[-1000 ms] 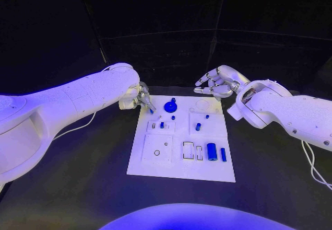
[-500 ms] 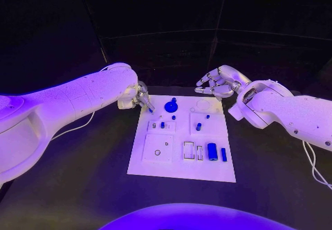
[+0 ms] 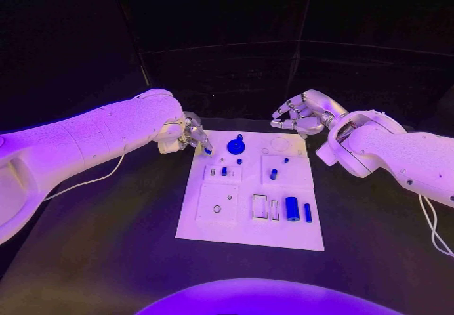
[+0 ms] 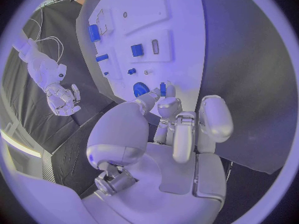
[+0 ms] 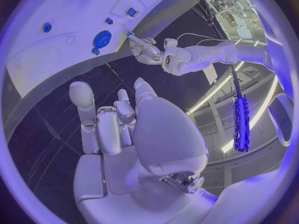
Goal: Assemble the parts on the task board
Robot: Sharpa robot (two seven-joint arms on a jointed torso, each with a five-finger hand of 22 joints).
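Head view: the flat white rectangular task board is seen on the black table between the two arms. The silver left hand is held at the board's far corner on its own side, a small blue peg-like part being pinched at its fingertips; most of the hand is hidden behind the white forearm, so the grip is hard to make out here. The silver right hand is raised beyond the board's far edge, well apart from it, fingers loosely curled and parted, nothing held. A round blue knob-shaped part stands just beside the left hand's fingertips. Nearer the robot, a larger blue cylinder and a slim blue pin lie side by side. No writing can be read.

Left wrist view: the left hand is shown from behind, its thumb and a finger closed on the small blue part, right next to the round blue knob on the board. The right hand is seen beyond the board.

Right wrist view: the right hand is held over the dark table, off the board, its fingers partly curled around nothing. The left hand is seen at the board's edge beside the knob.
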